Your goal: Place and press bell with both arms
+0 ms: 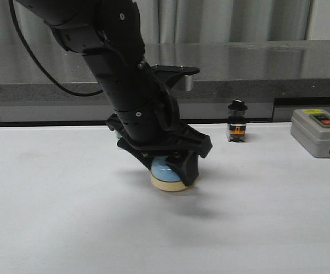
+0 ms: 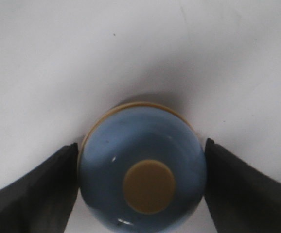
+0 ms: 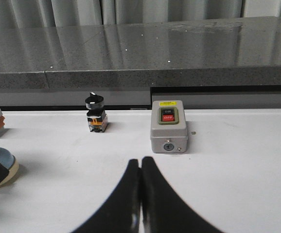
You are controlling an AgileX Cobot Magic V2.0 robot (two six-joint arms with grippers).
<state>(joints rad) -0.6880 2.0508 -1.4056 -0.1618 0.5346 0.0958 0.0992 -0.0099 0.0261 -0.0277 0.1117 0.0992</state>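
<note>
The left gripper [image 1: 173, 165] clamps the bell [image 2: 143, 170], which sits on the table [image 1: 51, 217] at centre frame in the front view. The right gripper [image 3: 140, 179] has its fingers pressed together, holding nothing.

bell [image 1: 166, 171] half hidden behind gripper [image 1: 173, 165]

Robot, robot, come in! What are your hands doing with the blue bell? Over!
Left gripper shut on the bell, bell down on the white table. Right gripper shut, empty, off to the side. Bell button uncovered.
</note>
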